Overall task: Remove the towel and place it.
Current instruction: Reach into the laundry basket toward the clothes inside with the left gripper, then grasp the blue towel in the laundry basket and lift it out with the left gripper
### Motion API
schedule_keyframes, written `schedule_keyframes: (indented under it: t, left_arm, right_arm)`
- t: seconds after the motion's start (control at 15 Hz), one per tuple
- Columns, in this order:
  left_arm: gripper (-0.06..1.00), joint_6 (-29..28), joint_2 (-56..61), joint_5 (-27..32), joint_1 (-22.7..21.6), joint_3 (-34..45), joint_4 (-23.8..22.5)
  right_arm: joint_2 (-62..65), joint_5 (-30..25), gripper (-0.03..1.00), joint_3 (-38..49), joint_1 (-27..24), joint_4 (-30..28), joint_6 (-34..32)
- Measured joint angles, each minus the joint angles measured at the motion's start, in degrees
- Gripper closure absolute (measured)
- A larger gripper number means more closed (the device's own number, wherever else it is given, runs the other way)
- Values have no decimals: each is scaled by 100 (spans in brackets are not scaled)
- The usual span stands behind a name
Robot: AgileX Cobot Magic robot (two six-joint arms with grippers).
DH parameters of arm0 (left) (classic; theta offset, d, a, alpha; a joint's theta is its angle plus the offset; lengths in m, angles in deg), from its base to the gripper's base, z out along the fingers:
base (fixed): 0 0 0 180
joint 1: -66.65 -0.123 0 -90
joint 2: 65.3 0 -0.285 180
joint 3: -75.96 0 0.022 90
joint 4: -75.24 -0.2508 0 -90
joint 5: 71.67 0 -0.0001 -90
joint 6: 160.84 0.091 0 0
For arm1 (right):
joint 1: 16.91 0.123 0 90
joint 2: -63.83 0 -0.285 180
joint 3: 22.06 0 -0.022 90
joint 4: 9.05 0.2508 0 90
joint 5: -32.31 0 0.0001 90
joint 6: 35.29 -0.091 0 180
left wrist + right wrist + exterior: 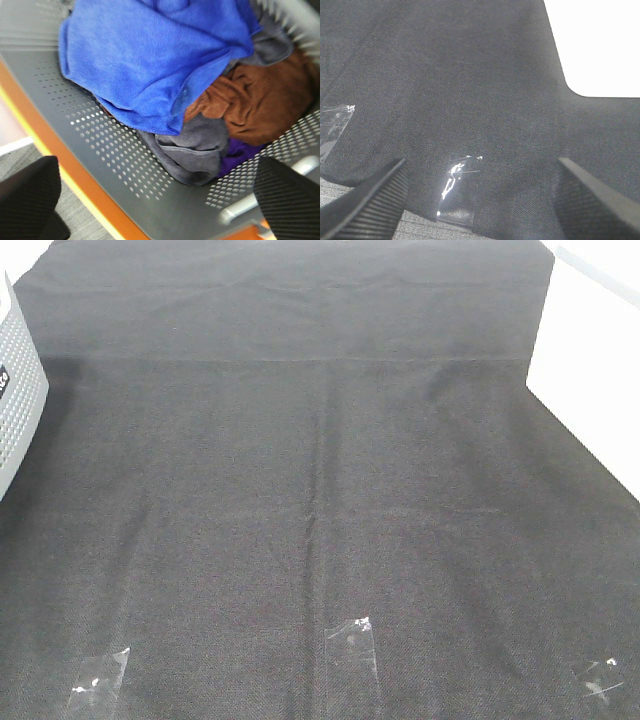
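Note:
The royal-blue towel [150, 55] lies crumpled on top of other cloths in a grey perforated basket [115, 155], seen only in the left wrist view. My left gripper [160, 200] is open and empty, hovering above the basket's rim with its fingers [30, 200] spread wide. My right gripper [480, 200] is open and empty above the black table covering [470, 75], near its front edge. Neither gripper shows in the high view.
The basket also holds a brown cloth [265, 100], a grey cloth [195, 150] and a purple one [235, 150]. The basket's side [18, 390] shows at the far left of the black covering [320, 490]. Clear tape strips [350, 635] hold its front edge.

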Motion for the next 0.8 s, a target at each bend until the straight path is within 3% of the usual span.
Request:
schedule_keyframes:
  t: [0.33,0.8]
  left_arm:
    - [-4,682,-1495,-11,-34,-596,-189]
    - [0,1129,-2487,-11,-34,-602,-699]
  right_arm:
    - [0,0,21,0,0,0,0]
    - [0,0,21,0,0,0,0]
